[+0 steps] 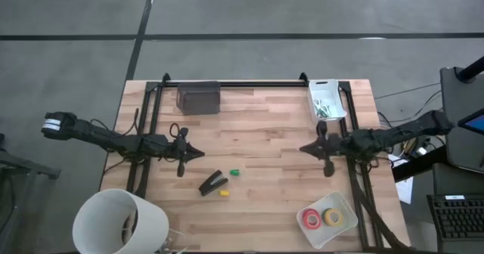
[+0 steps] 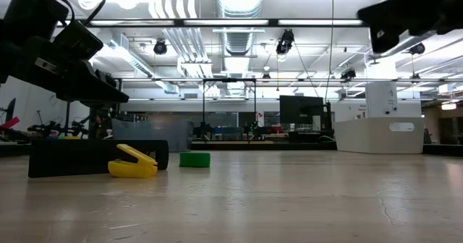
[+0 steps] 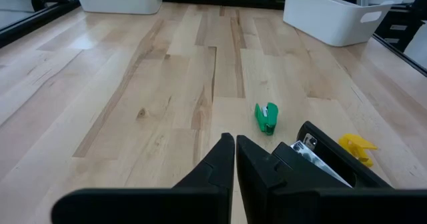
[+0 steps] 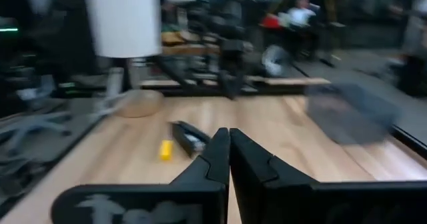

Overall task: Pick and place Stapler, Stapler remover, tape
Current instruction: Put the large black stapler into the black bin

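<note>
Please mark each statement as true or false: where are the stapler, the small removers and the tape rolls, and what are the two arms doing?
1. The stapler lies on the bare table, not in any container. True.
2. The left tool is shut on the stapler. False: its fingers are shut on nothing, and it is apart from the stapler.
3. The tape rolls are in the white tray near the right arm's side. True.
4. The green stapler remover sits inside the white bin. False: it is on the table beside the stapler.
5. The right tool holds a yellow remover. False: it is shut and empty; the yellow remover lies by the stapler.
</note>
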`<action>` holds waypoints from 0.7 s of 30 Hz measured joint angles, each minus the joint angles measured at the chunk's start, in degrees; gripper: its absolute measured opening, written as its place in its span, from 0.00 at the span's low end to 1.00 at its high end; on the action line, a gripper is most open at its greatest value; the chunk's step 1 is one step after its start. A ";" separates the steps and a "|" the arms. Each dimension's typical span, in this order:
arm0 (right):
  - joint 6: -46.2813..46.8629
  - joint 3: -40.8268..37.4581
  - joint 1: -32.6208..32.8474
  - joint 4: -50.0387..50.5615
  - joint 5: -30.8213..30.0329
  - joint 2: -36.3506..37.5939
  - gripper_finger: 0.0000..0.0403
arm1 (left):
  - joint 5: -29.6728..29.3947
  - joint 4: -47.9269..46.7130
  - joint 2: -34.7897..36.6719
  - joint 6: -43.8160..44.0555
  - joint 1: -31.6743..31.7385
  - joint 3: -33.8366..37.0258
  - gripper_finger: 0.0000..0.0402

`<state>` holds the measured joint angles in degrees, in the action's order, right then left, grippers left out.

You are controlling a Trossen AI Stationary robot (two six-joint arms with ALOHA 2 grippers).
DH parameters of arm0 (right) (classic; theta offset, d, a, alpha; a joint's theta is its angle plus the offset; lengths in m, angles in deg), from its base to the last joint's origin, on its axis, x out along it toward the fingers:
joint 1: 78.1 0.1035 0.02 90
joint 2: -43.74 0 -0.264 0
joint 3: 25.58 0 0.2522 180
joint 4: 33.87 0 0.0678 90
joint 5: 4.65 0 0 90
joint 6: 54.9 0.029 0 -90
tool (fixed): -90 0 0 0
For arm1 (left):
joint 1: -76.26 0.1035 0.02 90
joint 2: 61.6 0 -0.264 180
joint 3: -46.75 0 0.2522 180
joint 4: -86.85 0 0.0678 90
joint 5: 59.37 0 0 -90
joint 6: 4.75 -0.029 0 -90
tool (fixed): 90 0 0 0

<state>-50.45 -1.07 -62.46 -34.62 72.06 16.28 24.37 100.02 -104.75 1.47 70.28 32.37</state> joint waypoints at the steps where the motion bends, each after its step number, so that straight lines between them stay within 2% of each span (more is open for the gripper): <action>1: -0.62 -0.16 0.00 0.76 1.94 1.48 0.02 | 0.00 -0.01 0.00 0.00 -0.01 0.00 0.05; 4: -1.96 -0.23 -0.01 3.89 4.58 5.05 0.02 | 0.00 0.00 0.00 0.00 0.00 0.00 0.05; 12: -1.26 3.36 -0.15 16.35 4.06 13.62 0.02 | 0.00 0.00 0.00 0.00 0.00 0.00 0.05; 18: -2.10 4.06 -0.15 18.54 4.49 19.00 0.02 | 0.00 -0.02 0.00 0.00 0.00 0.00 0.05; 21: -2.44 4.01 -0.15 25.28 4.70 21.69 0.02 | 0.00 -0.02 0.00 0.00 0.00 0.00 0.05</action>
<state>-52.89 2.94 -62.62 -9.34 76.76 37.97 24.37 100.00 -104.75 1.47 70.29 32.37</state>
